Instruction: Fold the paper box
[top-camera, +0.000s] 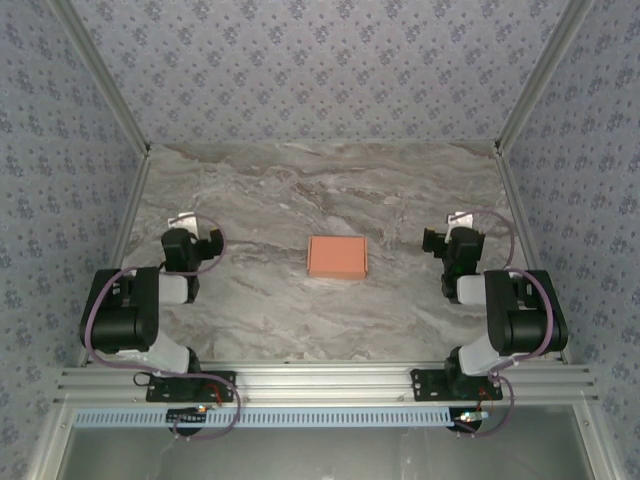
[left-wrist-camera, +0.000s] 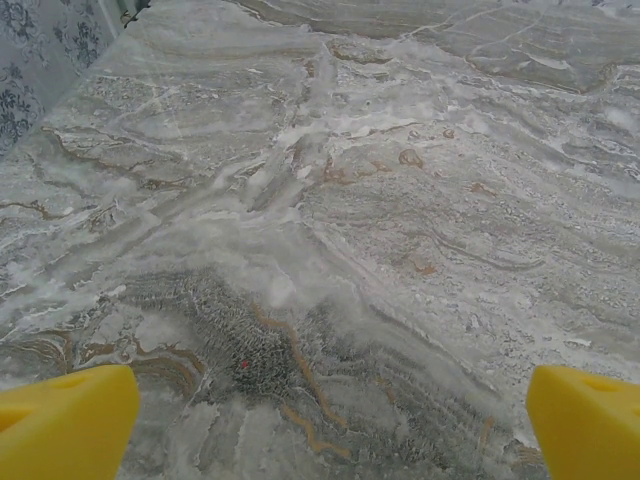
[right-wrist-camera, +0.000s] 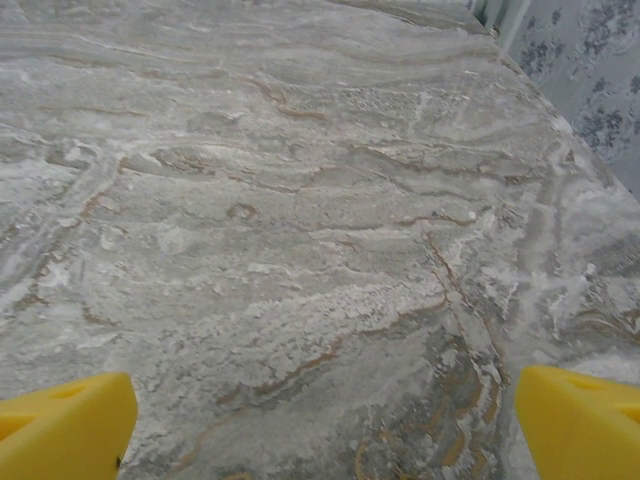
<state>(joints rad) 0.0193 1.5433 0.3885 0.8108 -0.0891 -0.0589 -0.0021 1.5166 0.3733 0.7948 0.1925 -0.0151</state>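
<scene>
from the top camera i see the paper box (top-camera: 337, 256) lying on the marble-patterned table (top-camera: 250, 190), roughly in the middle of the surface, between the two arms and well apart from both. it reads as a compact salmon-orange rectangle with its long sides running left to right; its lower edge looks a shade darker, but i cannot tell from above how tall it stands. nothing touches it. on my left wrist feed the left gripper (left-wrist-camera: 325, 430) is spread wide, one yellow fingertip (left-wrist-camera: 60, 425) at the bottom left corner and the other at the bottom right, with bare grey veined table between them and nothing held. the right gripper (right-wrist-camera: 322, 430) looks the same on its own feed: yellow fingertips (right-wrist-camera: 580, 420) far apart at the two bottom corners, bare table between them, no grip on anything. in the top view both arms are folded back near their bases, the left one by the left edge of the table and the right one by the right edge, each wrist pointing toward the far side. blue-grey floral wallpaper (top-camera: 300, 60) lines the enclosure around the table.
</scene>
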